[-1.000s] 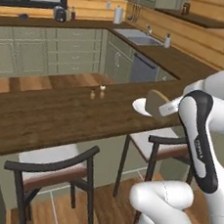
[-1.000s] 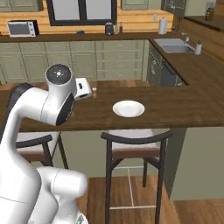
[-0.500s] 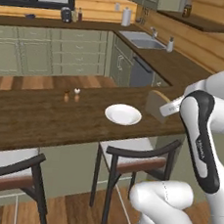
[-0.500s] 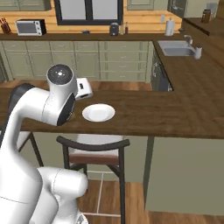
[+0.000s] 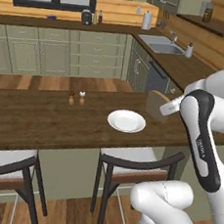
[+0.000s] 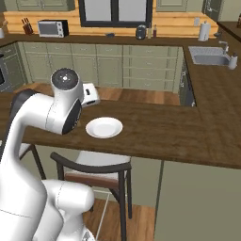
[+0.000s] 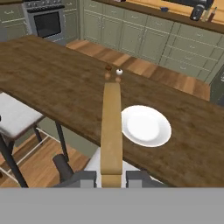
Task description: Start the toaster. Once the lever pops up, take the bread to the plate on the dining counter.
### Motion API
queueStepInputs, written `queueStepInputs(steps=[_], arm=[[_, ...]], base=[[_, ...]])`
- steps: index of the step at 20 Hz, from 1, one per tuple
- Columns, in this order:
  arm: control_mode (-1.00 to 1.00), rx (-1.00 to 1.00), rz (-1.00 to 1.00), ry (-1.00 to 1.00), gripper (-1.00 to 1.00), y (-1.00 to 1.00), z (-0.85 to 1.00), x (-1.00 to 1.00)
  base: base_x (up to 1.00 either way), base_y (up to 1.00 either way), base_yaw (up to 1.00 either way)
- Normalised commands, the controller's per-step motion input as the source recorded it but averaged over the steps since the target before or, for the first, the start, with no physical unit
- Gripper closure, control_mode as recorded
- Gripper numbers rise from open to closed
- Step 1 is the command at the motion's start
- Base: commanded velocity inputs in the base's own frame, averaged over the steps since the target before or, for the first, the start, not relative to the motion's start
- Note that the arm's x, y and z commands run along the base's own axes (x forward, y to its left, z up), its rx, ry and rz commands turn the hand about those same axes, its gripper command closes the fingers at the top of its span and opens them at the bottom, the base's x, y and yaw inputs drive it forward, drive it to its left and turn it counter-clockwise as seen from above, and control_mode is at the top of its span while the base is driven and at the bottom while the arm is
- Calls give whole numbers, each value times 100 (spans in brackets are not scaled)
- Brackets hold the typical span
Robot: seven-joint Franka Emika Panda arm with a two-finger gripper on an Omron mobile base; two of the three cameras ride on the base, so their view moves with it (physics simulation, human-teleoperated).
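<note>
Hand (image 7: 111, 177) clamped on bread (image 7: 111, 131), edge-on, above counter (image 7: 52, 87). Base has driven along; plate (image 7: 145, 125) now at 2 o'clock of bread.

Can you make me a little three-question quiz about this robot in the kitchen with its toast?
1. True or false: the bread is already lying on the plate.
2. What is the gripper doing? A) hanging open B) shut on the bread C) pushing a chair
3. Fill in the word: the plate sits on the dining ____, near the two small shakers.

Key:
1. False. The slice is held on edge in the air, and the plate is bare.
2. B. In the hand view a finger sits on each side of the slice.
3. Counter.
</note>
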Motion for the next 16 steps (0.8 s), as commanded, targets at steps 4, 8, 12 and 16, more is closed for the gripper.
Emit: queueStepInputs(steps=[4, 8, 12, 16], arm=[[-100, 0, 6, 0, 100, 0, -11, 28], [-100, 1, 2, 2, 100, 0, -24, 60], [-100, 8, 0, 8, 100, -5, -23, 72], [-100, 21, 0, 16, 100, -12, -14, 76]], base=[[29, -1, 8], [0, 0, 0], [0, 0, 0], [0, 0, 0]])
